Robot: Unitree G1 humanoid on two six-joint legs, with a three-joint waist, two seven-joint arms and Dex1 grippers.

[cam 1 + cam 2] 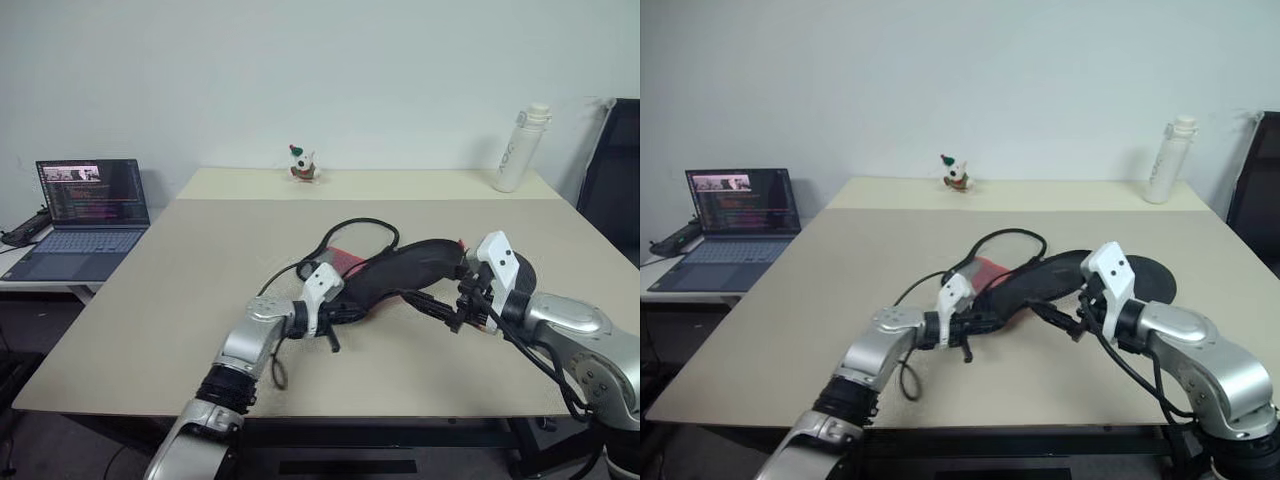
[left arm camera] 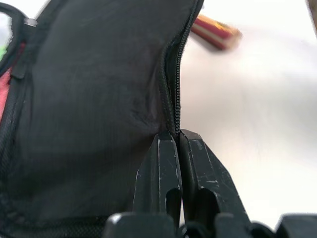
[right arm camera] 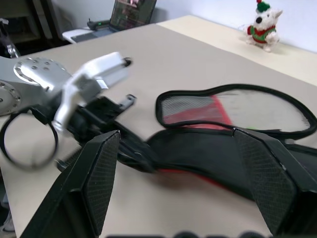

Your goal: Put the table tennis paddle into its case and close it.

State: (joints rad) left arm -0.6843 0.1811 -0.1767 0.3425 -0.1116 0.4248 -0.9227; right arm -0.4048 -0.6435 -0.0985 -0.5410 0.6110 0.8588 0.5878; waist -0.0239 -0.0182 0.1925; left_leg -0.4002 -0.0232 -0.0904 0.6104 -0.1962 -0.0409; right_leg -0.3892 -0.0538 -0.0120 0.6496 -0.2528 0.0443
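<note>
— While our left gripper (image 1: 345, 312) pinches the case (image 1: 400, 272) by its zipper edge, where do we see the paddle (image 2: 215, 31)?
— Just past that gripper, beyond the black fabric, only its handle showing.
— And our right gripper (image 1: 452, 312)?
— Fingers spread wide, holding nothing, near the case's other side.

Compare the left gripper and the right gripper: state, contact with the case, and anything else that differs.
The left gripper is shut, pinching the zipper edge of the case; the right gripper is open and holds nothing. The left grips the case's near end, while the right hovers beside its raised black flap. Both have two black fingers and face the case over the table.
</note>
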